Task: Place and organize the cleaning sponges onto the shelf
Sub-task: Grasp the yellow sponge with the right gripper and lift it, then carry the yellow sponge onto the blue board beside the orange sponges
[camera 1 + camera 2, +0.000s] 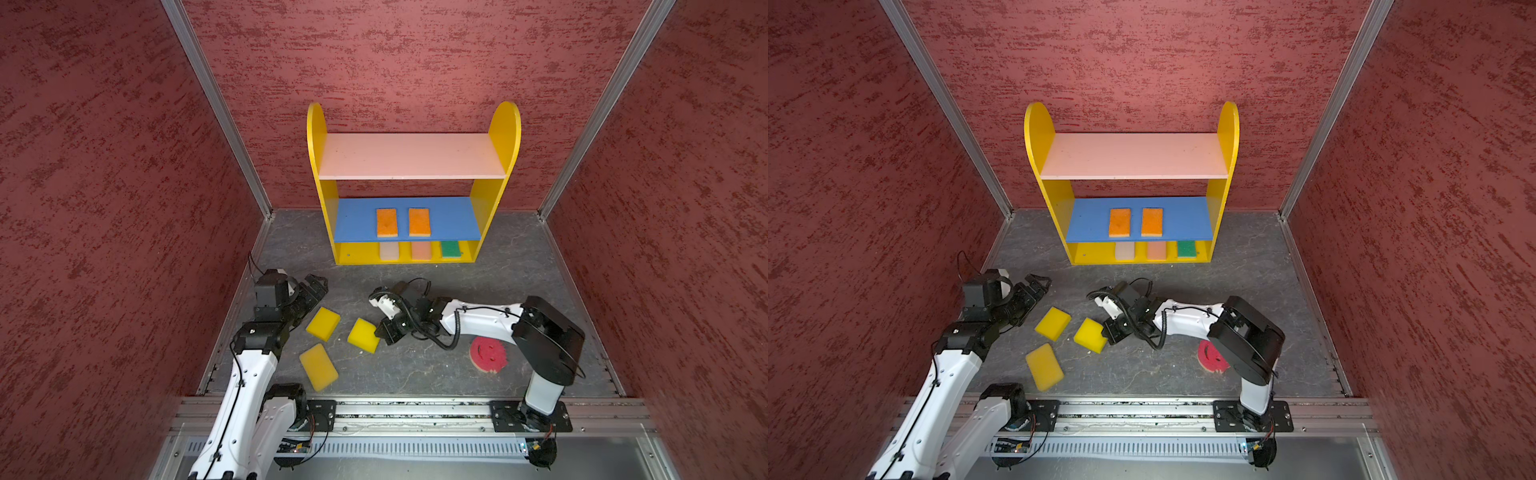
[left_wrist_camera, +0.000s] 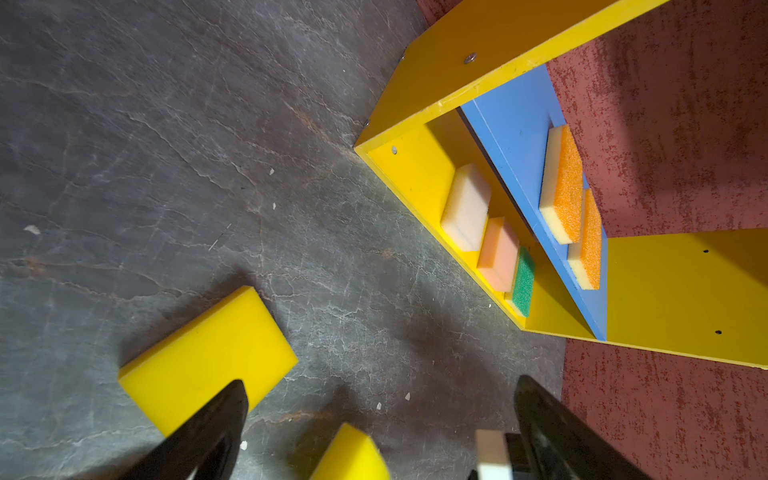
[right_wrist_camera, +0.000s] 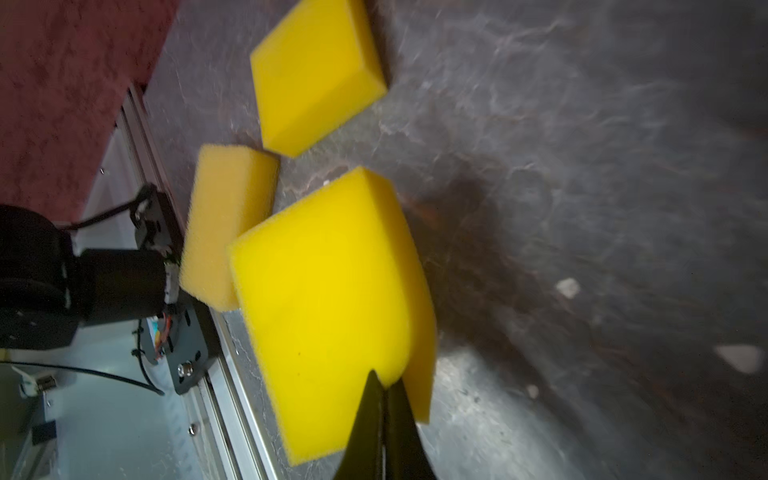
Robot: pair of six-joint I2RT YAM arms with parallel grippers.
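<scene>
You have a grey stone-patterned bench [image 1: 498,286], red-walled on three sides, with open room before the yellow-sided three-tier shelf [image 1: 503,137]. Two orange foam sponges [image 1: 387,222] lie on its blue board [image 1: 449,220]; cream, peach and green sponges [image 1: 421,250] sit on the bottom. Your right jaws pinch the edge of one yellow foam sponge [image 1: 363,335]; two more yellow sponges [image 1: 323,323] lie near it, apart. The round pink smiley sponge [image 1: 487,353] lies beside the right arm [image 1: 482,320]. Left jaws spread, empty.

left black gripper [image 1: 316,284]: jaws stood wide apart | right black gripper [image 1: 381,332]: arm lay stretched leftward, jaws pinched yellow foam sponge [image 1: 362,333]
</scene>
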